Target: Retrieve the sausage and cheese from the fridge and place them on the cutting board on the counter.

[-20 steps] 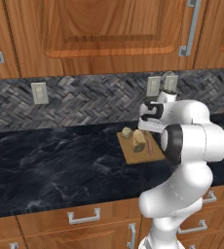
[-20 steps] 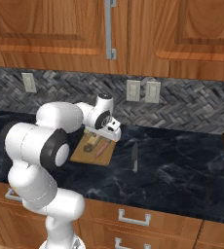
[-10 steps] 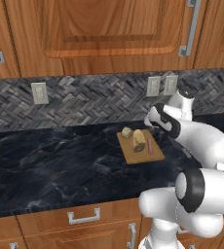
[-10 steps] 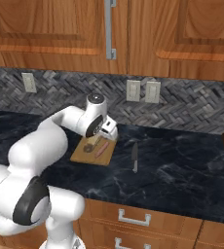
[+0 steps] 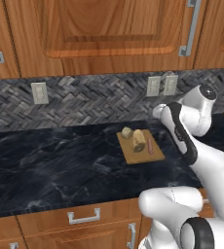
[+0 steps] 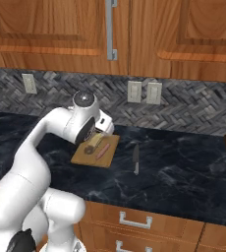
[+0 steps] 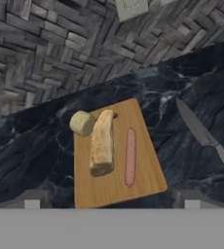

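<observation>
The light-brown cutting board lies on the black counter. On it are the thin reddish-pink sausage, the pale yellow cheese at the far corner, and a thicker tan roll between them. My gripper hangs above the near edge of the board, open, with nothing between its fingertips. In the left base view the board carries the sausage and the cheese, and the hand hovers just behind and to the right of them. The fridge is out of view.
A knife lies on the counter right of the board; it is also in the hand view. A herringbone backsplash with outlets rises behind. Wooden wall cabinets hang above, and drawers with silver handles sit below.
The arm's elbow has swung from in front of the board out to the side. The hand stays above the board with its jaws open. Sausage, cheese and roll lie unmoved.
</observation>
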You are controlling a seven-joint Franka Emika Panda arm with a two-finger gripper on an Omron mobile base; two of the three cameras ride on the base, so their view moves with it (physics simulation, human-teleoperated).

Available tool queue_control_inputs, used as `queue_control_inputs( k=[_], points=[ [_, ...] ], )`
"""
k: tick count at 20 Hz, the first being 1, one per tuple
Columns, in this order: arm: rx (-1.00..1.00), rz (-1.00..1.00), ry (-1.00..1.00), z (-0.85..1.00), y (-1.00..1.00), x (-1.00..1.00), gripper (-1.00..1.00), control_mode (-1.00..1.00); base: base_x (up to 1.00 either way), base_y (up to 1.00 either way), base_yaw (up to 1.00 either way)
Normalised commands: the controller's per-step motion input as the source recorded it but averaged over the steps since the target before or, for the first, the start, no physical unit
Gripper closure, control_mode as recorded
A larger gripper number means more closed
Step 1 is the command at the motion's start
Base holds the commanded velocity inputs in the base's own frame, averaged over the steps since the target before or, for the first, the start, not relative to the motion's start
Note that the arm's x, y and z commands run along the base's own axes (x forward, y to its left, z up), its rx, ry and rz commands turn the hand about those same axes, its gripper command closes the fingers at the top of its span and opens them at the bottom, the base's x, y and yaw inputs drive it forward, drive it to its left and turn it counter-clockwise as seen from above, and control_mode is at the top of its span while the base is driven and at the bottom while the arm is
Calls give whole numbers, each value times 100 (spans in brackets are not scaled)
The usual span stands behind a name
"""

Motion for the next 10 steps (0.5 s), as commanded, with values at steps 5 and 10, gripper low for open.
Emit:
queue_control_inputs(
  k=[5,10],
  points=[
    [0,2,-16,63,0,-81,-100,-100,0,0,0],
    [0,4,-14,55,0,-73,-100,-100,0,0,0]
  ],
)
